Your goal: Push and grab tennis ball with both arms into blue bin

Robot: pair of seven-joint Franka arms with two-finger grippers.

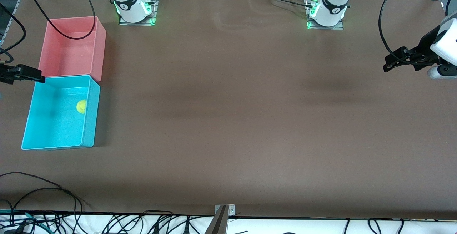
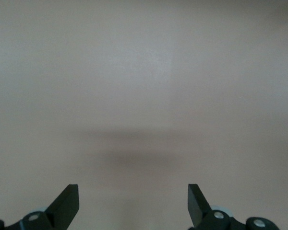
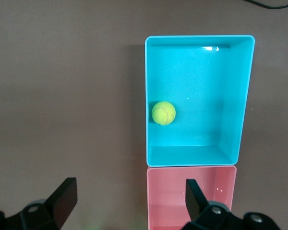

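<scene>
Inside the light cyan-blue rectangular plastic bin [image 1: 43, 134], against the long wall that faces the open counter, rests the small fuzzy yellow-green tennis ball [image 1: 81, 106]. It lies on the bin floor and touches neither gripper, which suggests that the drop is done and the task is as good as finished. Just beside the blue bin, farther from the front camera and sharing a short wall line with it, stands the matching pink rectangular plastic bin [image 1: 101, 48], with nothing visible in it.

The right gripper [image 1: 30, 74] hangs at the right arm's end of the brown counter [image 1: 228, 120], over the seam between the two bins, its jaws spread wide and holding nothing; that fits a gripper that has let the ball go. The left gripper [image 1: 392, 61] hovers over bare counter at the left arm's end, jaws likewise spread and empty, waiting.

Both arms are cut off by the front view's edges, so only parts of them show. The left wrist view gives only blank counter and a faint shadow.
</scene>
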